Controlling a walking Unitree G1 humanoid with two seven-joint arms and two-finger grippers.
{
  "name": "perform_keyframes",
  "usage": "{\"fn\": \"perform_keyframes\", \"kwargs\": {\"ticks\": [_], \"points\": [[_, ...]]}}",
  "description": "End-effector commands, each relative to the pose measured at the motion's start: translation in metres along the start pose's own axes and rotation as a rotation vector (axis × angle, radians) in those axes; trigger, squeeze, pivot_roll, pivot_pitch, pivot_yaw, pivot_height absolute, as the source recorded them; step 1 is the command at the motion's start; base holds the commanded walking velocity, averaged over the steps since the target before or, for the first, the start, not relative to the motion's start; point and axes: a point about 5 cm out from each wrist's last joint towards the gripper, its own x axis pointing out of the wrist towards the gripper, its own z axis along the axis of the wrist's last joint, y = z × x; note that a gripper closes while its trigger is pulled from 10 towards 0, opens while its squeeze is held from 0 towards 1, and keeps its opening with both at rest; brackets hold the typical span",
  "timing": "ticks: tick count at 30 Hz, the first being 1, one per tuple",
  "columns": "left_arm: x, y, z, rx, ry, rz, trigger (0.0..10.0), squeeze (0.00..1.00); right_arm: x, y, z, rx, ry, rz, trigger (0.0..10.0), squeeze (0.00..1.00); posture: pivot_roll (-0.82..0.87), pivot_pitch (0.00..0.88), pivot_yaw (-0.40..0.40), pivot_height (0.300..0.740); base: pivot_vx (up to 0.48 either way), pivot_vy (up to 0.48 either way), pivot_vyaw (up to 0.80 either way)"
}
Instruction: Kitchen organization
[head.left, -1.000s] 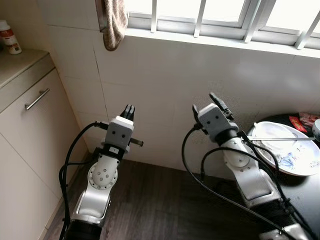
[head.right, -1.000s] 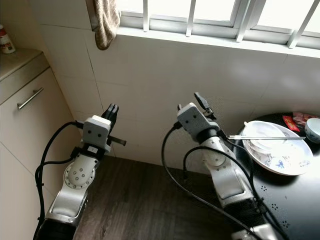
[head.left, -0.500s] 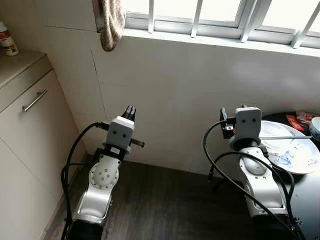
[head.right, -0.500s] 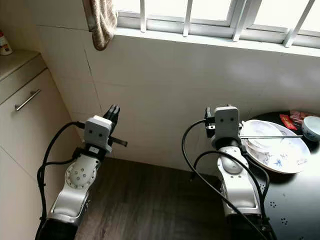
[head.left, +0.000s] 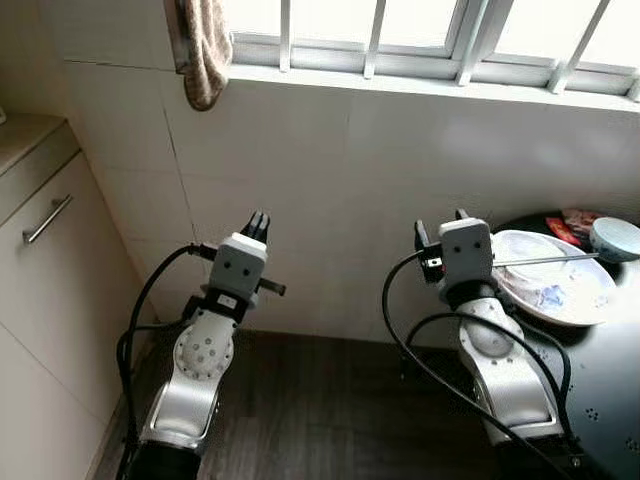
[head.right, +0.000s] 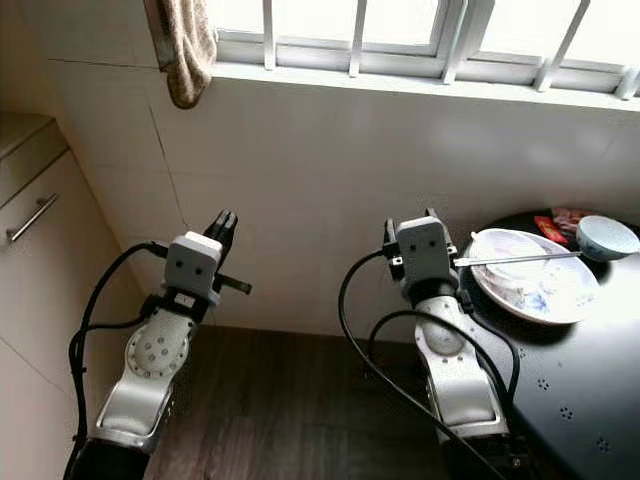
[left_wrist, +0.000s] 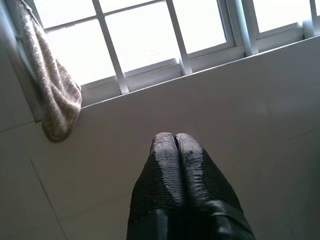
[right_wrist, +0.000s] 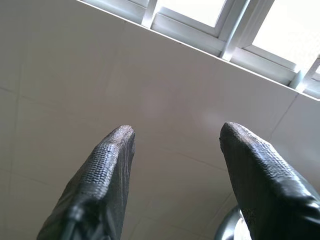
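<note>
Left eye view, white tiled wall (head.left: 330, 170), barred window (head.left: 420, 30), dark wood floor (head.left: 320, 410)

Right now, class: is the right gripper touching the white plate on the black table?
Apart. In the right wrist view the right gripper is open with only wall tile between its fingers; the white plate lies off beside it.

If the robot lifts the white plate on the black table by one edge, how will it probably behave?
The plate looks like glazed ceramic, so probably stiff, slippery and breakable. A thin rod, maybe a chopstick, lies across it and would likely roll off if tilted. A smaller dish sitting in it could slide too.
</note>
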Motion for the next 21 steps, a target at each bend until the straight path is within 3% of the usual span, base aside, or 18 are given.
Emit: {"fn": "perform_keyframes", "kwargs": {"ticks": [1, 10, 21], "points": [[0.0009, -0.0031, 0.003, -0.008, -0.02, -0.016, 10.0, 0.0, -0.0007, -0.0045, 0.0055, -0.025, -0.031, -0.012, 10.0, 0.0, -0.04, 0.0, -0.075, 0.74, 0.398, 0.0, 0.0], [0.0007, -0.0054, 0.003, -0.009, -0.021, -0.017, 10.0, 0.0, -0.0013, -0.0034, 0.0056, -0.034, -0.038, -0.006, 10.0, 0.0, -0.04, 0.0, -0.078, 0.74, 0.358, 0.0, 0.0], [0.0008, -0.0062, 0.0044, -0.018, -0.032, -0.012, 10.0, 0.0, -0.0011, -0.0001, 0.0074, -0.048, -0.057, 0.023, 10.0, 0.0, -0.05, 0.0, -0.082, 0.74, 0.0, 0.0, 0.0]]}}
